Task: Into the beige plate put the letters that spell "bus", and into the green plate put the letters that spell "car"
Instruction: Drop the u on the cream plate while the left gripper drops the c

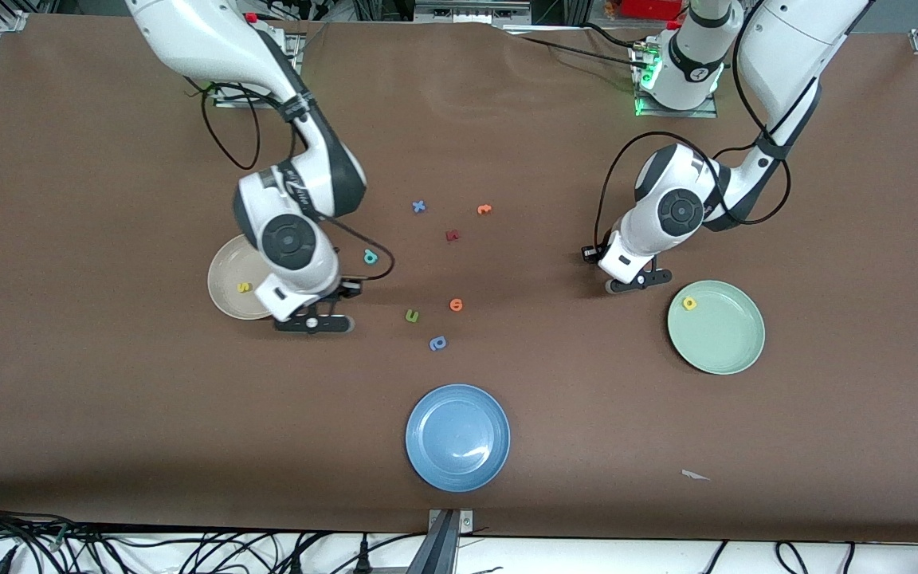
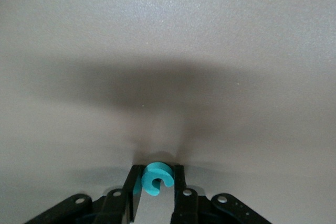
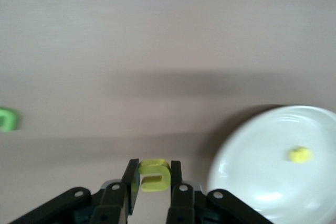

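My left gripper [image 2: 156, 169] is shut on the teal c [image 2: 156, 179], low at the table surface. In the front view this gripper [image 1: 636, 281] is beside the green plate [image 1: 726, 343], which holds the yellow a [image 1: 689, 303]. My right gripper [image 3: 154, 163] is shut on the yellow u [image 3: 155, 176]. It hangs [image 1: 314, 322] next to the rim of the beige plate [image 1: 224, 279], in which the yellow s [image 1: 244, 287] lies. The same plate [image 3: 252, 182] and s [image 3: 299, 154] show in the right wrist view. The teal b [image 1: 370, 257] lies on the table near the right arm's wrist.
Loose letters lie mid-table: a blue x [image 1: 419, 206], an orange one [image 1: 484, 209], a dark red one [image 1: 452, 235], another orange one [image 1: 456, 304], a green u [image 1: 412, 316] and a periwinkle looped one [image 1: 437, 344]. A blue plate [image 1: 457, 437] sits nearest the front camera.
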You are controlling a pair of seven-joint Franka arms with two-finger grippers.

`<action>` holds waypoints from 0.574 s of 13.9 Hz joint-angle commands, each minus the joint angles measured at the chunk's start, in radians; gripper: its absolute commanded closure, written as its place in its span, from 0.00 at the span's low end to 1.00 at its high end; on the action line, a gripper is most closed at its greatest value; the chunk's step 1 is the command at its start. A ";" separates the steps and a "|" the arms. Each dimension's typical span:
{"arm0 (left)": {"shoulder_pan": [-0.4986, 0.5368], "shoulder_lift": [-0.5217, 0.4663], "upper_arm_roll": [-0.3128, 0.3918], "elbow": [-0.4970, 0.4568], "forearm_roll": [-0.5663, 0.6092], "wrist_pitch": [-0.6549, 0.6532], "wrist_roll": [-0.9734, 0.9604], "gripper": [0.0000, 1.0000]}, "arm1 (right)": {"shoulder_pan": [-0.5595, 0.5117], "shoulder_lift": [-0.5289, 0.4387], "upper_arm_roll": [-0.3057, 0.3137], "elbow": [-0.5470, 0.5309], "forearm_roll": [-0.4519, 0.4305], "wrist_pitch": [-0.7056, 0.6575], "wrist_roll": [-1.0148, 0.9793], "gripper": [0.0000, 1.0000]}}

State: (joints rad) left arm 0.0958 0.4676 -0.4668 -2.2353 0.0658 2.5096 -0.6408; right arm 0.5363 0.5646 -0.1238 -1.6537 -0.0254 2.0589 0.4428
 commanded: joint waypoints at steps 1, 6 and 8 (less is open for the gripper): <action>-0.001 0.013 0.007 0.005 -0.008 0.009 0.000 0.80 | -0.001 -0.121 -0.068 -0.153 -0.002 0.000 -0.064 0.88; 0.042 -0.001 0.008 0.155 -0.006 -0.128 0.022 0.80 | -0.001 -0.242 -0.160 -0.433 0.001 0.137 -0.142 0.88; 0.087 0.000 0.008 0.261 -0.006 -0.265 0.091 0.80 | -0.002 -0.264 -0.180 -0.535 0.001 0.223 -0.142 0.88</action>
State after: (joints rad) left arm 0.1396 0.4670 -0.4569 -2.0789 0.0659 2.3705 -0.6190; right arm 0.5279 0.3751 -0.2903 -2.0426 -0.0249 2.1933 0.3089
